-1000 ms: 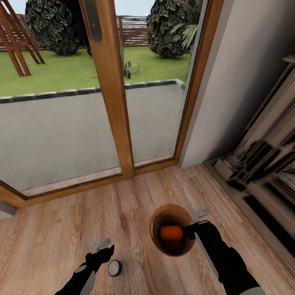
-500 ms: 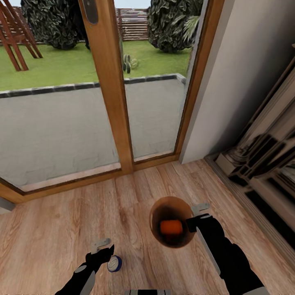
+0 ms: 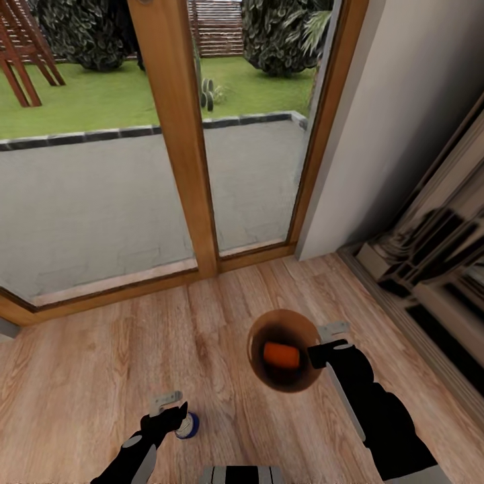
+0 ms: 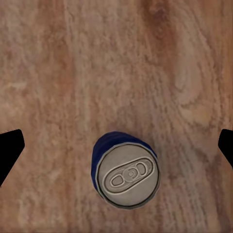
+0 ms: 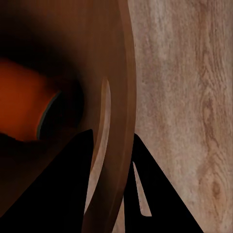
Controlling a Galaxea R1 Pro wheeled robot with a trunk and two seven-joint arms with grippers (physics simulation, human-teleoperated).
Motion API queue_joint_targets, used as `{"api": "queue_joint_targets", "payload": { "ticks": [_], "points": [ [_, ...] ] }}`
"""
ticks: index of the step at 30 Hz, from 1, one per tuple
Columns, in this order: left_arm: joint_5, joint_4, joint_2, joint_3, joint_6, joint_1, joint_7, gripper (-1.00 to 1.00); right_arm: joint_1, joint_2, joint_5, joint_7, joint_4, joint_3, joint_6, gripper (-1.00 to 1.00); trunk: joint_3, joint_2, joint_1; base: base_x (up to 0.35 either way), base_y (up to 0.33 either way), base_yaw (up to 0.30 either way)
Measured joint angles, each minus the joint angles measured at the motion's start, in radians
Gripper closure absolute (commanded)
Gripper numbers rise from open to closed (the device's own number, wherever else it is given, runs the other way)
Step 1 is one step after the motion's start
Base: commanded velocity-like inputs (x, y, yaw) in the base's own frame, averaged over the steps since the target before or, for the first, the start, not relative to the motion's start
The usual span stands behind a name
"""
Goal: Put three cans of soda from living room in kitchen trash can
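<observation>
Light wood floor (image 3: 101, 363) by a wood-framed glass door (image 3: 176, 134), patio and lawn outside. The whole view has tilted down since a second ago; camera motion, your arms kept their pose. Your right gripper (image 3: 321, 355) stays clamped on the trash can (image 3: 285, 323) rim, one finger inside, one outside. An orange can (image 3: 281, 355) lies in it, partly shadowed. Your left gripper (image 3: 171, 420) hangs spread wide over the blue can (image 4: 127, 171), upright on the floor, untouched. No label readable. Mirrored furniture at right is cut off.
</observation>
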Motion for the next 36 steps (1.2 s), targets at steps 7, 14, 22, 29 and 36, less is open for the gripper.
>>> {"api": "queue_joint_targets", "payload": {
  "ticks": [7,14,22,29,36],
  "points": [
    [0.0,-0.001,0.0,-0.001,0.0,0.0,-0.001,-1.0,-0.001,0.0,0.003,0.0,-0.001,-0.001,0.0,1.0,-0.015,-0.014,0.008,0.0,0.0,0.0],
    [0.0,-0.001,0.0,-0.001,0.0,0.0,-0.001,-1.0,-0.001,0.0,-0.004,0.0,-0.001,0.0,0.0,1.0,-0.016,-0.014,0.008,0.091,0.0,0.0],
    [0.0,-0.001,0.0,-0.001,0.0,0.0,-0.001,-1.0,-0.001,0.0,-0.001,0.0,-0.001,0.0,-0.001,1.0,-0.016,-0.014,0.008,0.074,0.0,0.0],
    [0.0,-0.001,0.0,-0.019,0.0,0.0,-0.001,-1.0,-0.001,0.001,0.003,0.0,-0.001,0.0,-0.001,1.0,-0.016,-0.014,0.008,0.005,0.0,0.0],
    [0.0,-0.001,0.0,-0.041,0.0,0.0,-0.001,-1.0,-0.001,0.002,0.002,0.0,-0.001,0.0,-0.001,1.0,-0.018,-0.014,0.008,0.0,0.0,0.0]
  ]
}}
